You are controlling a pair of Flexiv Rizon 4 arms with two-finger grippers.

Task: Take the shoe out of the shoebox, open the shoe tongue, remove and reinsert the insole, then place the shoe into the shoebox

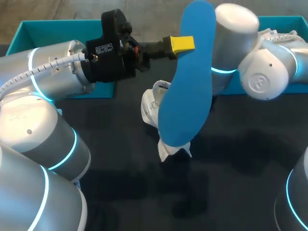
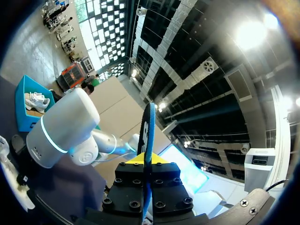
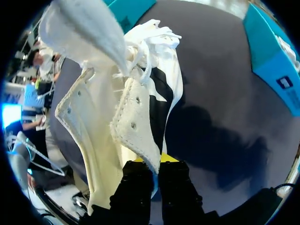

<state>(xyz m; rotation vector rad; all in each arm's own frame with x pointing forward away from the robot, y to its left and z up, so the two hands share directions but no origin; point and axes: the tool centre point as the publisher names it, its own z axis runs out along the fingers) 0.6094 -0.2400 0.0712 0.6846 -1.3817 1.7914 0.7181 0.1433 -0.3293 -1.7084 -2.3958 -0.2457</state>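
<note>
Both grippers are clamped: my left gripper pinches the blue insole and holds it upright over the table. My right gripper has its fingers pressed on the opening edge of the white shoe, well below the insole. Right teal shoebox at the back holds a second white shoe. Left teal shoebox is mostly behind my left arm, contents can't tell.

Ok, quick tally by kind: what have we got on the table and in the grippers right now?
Shoes: 2, one mid-table, one in the right box
Insole: 1, blue
Teal boxes: 2, left and right
Total: 5
</note>
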